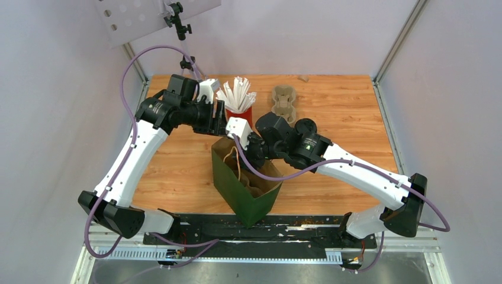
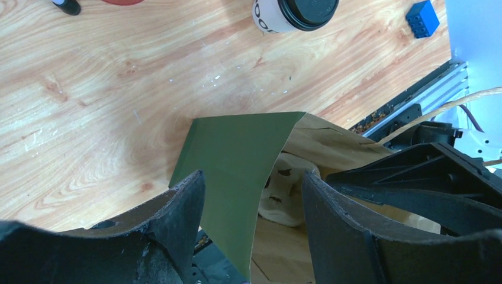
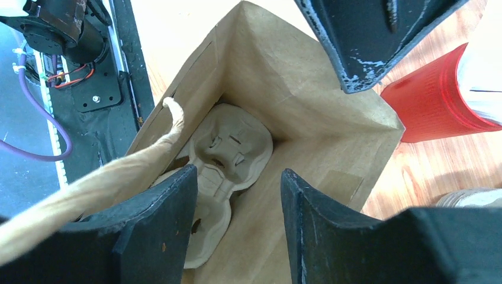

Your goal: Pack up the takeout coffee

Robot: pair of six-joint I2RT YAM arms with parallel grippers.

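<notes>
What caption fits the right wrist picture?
Right gripper open over a paper bag with a pulp tray inside, red cup beside.

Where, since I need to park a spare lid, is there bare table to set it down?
Bare wood: far right, between the pulp tray and the table's right edge; front left, between the left arm and the green bag. Crowded: the bag's mouth, where both arms and the red straw cup bunch.

White paper cup lying on the wooden surface, dark rounded letters printed on its side, something like "OOD", cut off, not fully readable
</notes>
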